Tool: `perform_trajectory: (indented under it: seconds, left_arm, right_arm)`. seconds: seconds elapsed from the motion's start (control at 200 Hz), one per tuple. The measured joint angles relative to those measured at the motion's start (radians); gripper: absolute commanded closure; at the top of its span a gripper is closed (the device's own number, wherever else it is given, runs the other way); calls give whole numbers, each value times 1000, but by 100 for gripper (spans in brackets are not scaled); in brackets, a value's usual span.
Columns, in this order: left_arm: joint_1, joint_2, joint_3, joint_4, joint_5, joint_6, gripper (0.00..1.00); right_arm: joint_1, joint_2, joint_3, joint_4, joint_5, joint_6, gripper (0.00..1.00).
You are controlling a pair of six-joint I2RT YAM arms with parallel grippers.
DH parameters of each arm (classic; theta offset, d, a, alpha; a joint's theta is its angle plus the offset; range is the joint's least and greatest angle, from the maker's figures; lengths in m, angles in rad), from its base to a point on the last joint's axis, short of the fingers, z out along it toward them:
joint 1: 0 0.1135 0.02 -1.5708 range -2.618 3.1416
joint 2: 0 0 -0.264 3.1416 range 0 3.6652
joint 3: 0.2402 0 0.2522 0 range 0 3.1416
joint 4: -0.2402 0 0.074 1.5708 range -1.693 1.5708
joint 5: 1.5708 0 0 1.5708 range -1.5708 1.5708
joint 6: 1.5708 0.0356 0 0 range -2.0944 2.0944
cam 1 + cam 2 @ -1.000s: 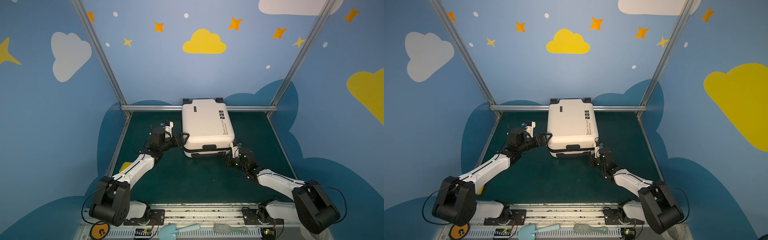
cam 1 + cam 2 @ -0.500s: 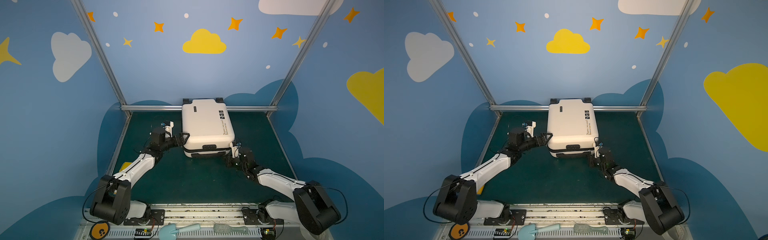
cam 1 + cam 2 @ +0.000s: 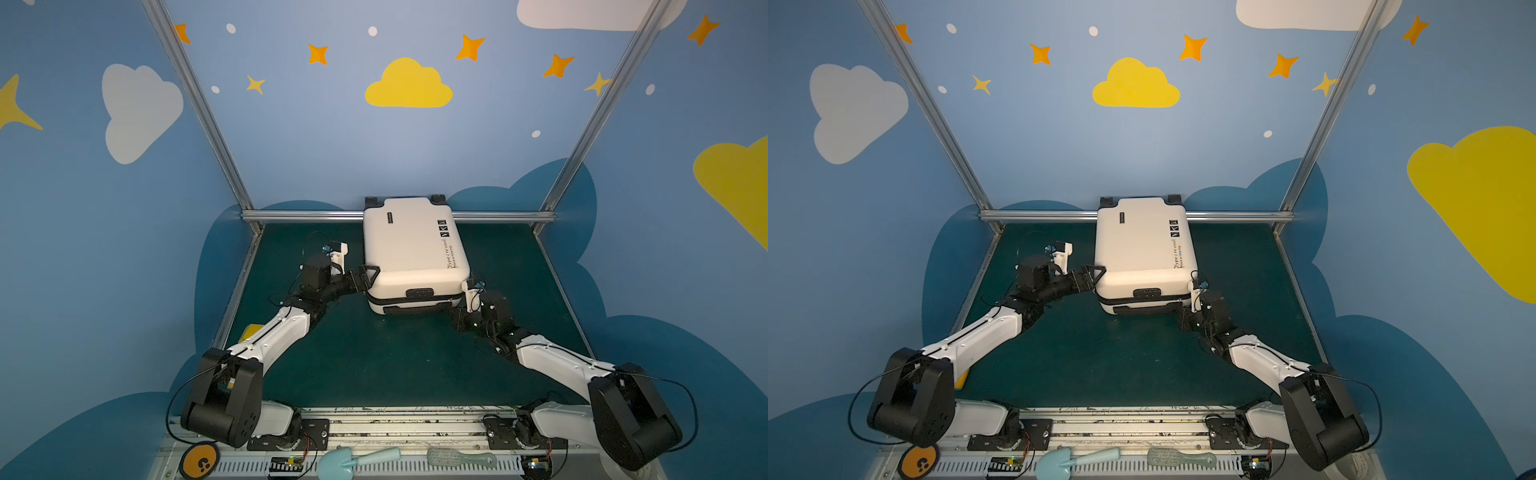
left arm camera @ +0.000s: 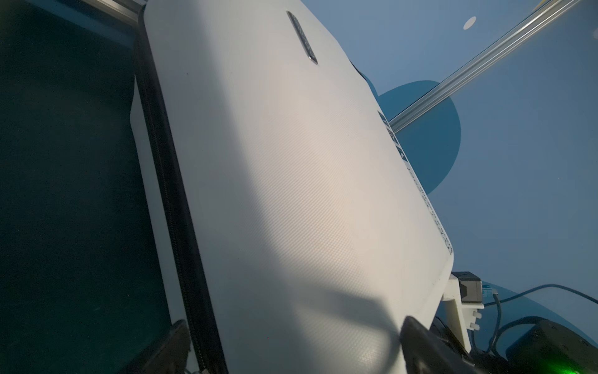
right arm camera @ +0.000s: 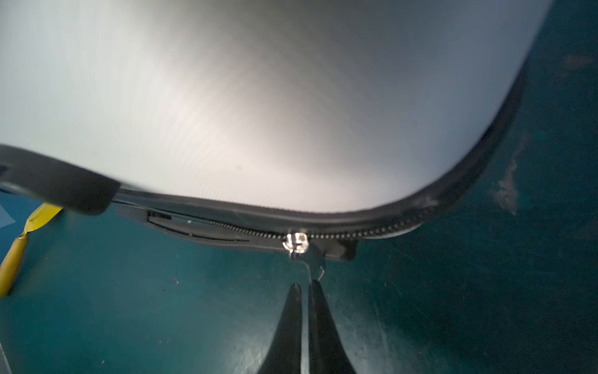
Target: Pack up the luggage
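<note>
The luggage (image 3: 409, 249) (image 3: 1142, 245), a white hard-shell suitcase, lies flat and closed at the back middle of the green table. My left gripper (image 3: 368, 276) (image 3: 1093, 275) (image 4: 294, 348) stands open at its front left corner. One finger (image 4: 168, 349) is by the black zipper band and the other (image 4: 420, 346) is over the white shell. My right gripper (image 3: 457, 320) (image 5: 305, 285) is low at the front right corner. It is shut on the tab of the silver zipper pull (image 5: 299, 241), which runs from the slider to its fingertips.
A yellow object (image 3: 251, 332) (image 5: 13, 259) lies at the table's left edge beneath my left arm. A metal frame rail (image 3: 307, 215) crosses behind the suitcase. On the front base lie a light-blue toy shovel (image 3: 357, 459), a brush (image 3: 461, 459) and an orange disc (image 3: 200, 463).
</note>
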Motion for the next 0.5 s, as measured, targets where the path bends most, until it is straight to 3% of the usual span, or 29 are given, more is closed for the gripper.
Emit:
perform_trajectory:
  seconds: [0.501]
  left_arm:
    - [0, 32, 4, 39, 35, -20, 0]
  right_arm:
    - [2, -2, 10, 8, -41, -6, 100]
